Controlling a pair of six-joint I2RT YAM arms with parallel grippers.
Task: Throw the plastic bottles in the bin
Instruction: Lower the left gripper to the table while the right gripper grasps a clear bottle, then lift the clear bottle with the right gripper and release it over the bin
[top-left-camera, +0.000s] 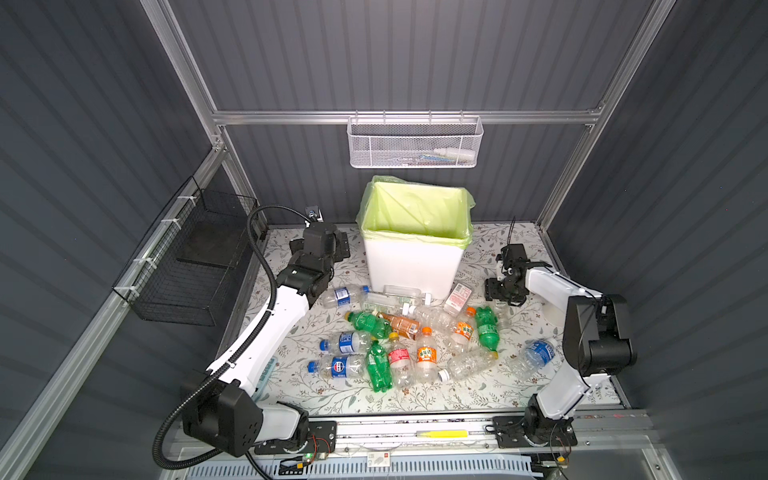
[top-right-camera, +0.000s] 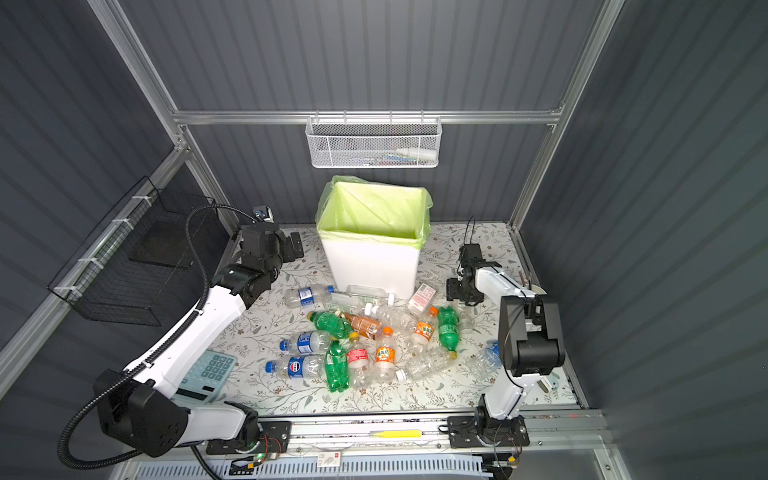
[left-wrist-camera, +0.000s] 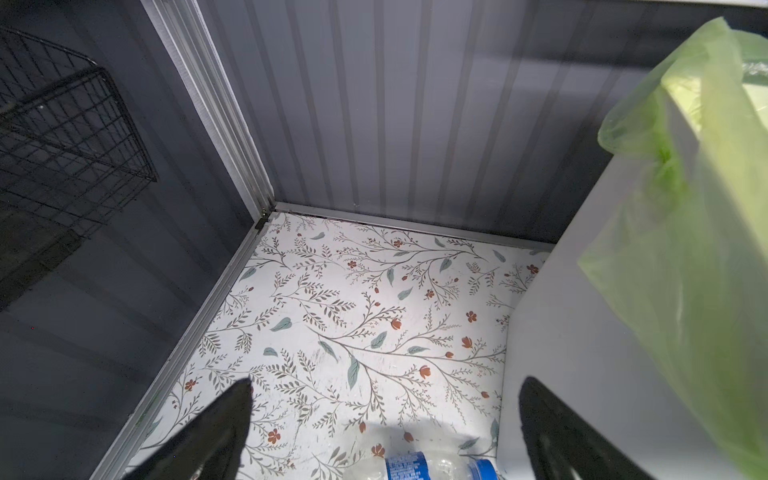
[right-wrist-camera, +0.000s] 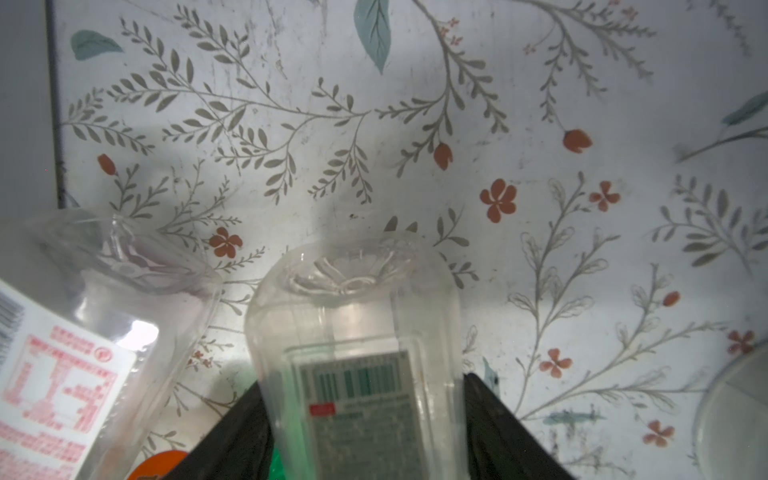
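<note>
Grey ribbed panels wall in a table (top-left-camera: 316, 399) w/ a leaf-and-flower print cover. Bin (top-left-camera: 413, 266), white w/ a lime-green liner, stands upright at far ctr of the table in both top views.

Plastic bottles (top-left-camera: 426, 359) lie scattered on the table, from the foot of the bin toward the near edge. A Pepsi bottle (top-left-camera: 338, 368) lies at the heap's near left w/ a green bottle (top-left-camera: 378, 368) beside it. A red-label bottle (top-left-camera: 457, 297) is by the bin's near right corner. A blue-label bottle (top-left-camera: 536, 355) is off to the right, partly under the right arm. Every bottle seen is on the table, outside the bin.

Right hand (right-wrist-camera: 363, 382) is low at the far right end of the heap, right of the bin. In the wrist view it grasps a clear bottle (right-wrist-camera: 353, 324). The black fingers (right-wrist-camera: 494, 415) sit against both its sides and its base end sticks out past the tips. The red-label bottle lies just beside it.

Left hand (left-wrist-camera: 386, 384) is released, fingers spread wide, nothing btwn them. It's over bare table at far left, close by the bin's left wall, w/ a blue-capped bottle (left-wrist-camera: 415, 465) just near of it.

White mesh basket (top-left-camera: 413, 143) hangs on the far rail above the bin. Black wire basket (top-left-camera: 187, 270) hangs on the left wall. Calculator (top-right-camera: 208, 372) lies at near left, partly under the left arm.
</note>
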